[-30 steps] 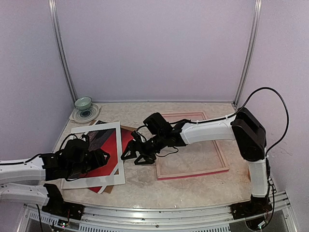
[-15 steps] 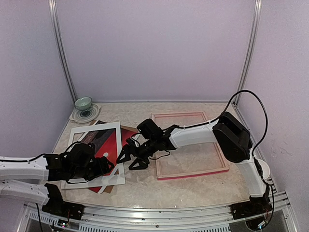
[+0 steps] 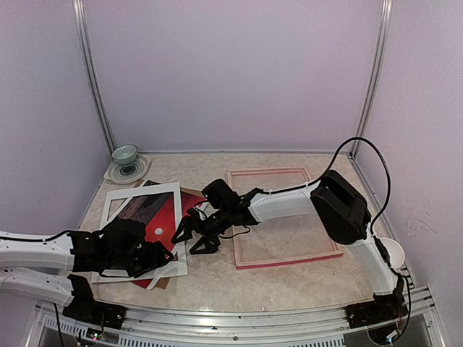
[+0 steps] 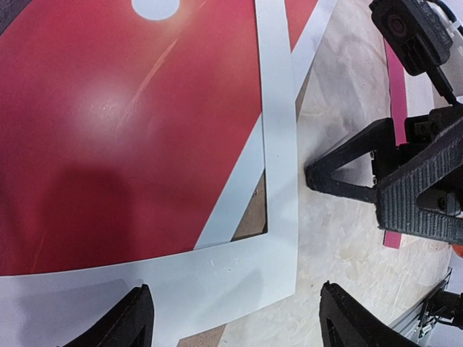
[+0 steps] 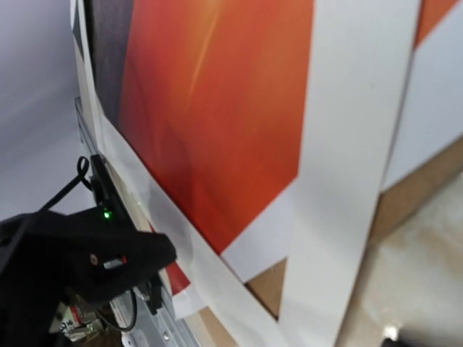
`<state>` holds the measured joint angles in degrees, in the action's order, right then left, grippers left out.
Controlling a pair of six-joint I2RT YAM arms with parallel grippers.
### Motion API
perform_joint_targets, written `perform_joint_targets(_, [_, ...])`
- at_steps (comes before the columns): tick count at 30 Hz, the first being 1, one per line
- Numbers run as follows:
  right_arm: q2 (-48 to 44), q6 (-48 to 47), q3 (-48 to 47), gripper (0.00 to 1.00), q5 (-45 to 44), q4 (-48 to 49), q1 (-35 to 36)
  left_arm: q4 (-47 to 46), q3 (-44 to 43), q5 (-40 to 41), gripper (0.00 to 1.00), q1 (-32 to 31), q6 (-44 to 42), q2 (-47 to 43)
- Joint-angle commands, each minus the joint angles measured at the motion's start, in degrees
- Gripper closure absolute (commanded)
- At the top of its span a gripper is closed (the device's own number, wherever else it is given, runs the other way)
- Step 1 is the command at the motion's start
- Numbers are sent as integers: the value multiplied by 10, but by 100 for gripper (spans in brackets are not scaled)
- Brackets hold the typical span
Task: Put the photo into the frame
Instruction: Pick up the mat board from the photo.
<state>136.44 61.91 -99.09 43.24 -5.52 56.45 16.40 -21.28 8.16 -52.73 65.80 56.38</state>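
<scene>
The photo (image 3: 155, 217), red with a small white sun, lies at the left under a white mat board (image 3: 177, 199) and shows through the mat's window. The frame (image 3: 282, 176) lies back-up at centre right, pale pinkish. My left gripper (image 3: 160, 254) is open and low over the mat's near right corner; in the left wrist view (image 4: 239, 325) that corner lies between its fingers (image 4: 134, 318). My right gripper (image 3: 187, 241) is open just right of the mat's right edge; its fingers (image 4: 347, 163) rest near the table. The right wrist view shows the photo (image 5: 217, 108) and the mat (image 5: 347, 181) up close.
A brown backing board (image 3: 163, 282) lies under the photo and sticks out at the near corner (image 5: 271, 285). A green bowl (image 3: 124, 153) on a plate (image 3: 134, 172) stands at the back left. A white object (image 3: 391, 249) sits by the right arm's base.
My right gripper has come down a little beside the mat's right edge. My left gripper has slid nearer, to the mat's near right corner.
</scene>
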Motion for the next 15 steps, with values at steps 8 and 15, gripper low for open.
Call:
perform_joint_targets(8, [21,37,-16,11,-37,1,-3,-35,49,1,23,-22,39,1])
perform_joint_targets(15, [32,61,-13,11,-22,24,-2,-54,51,5,23,-32,39,18])
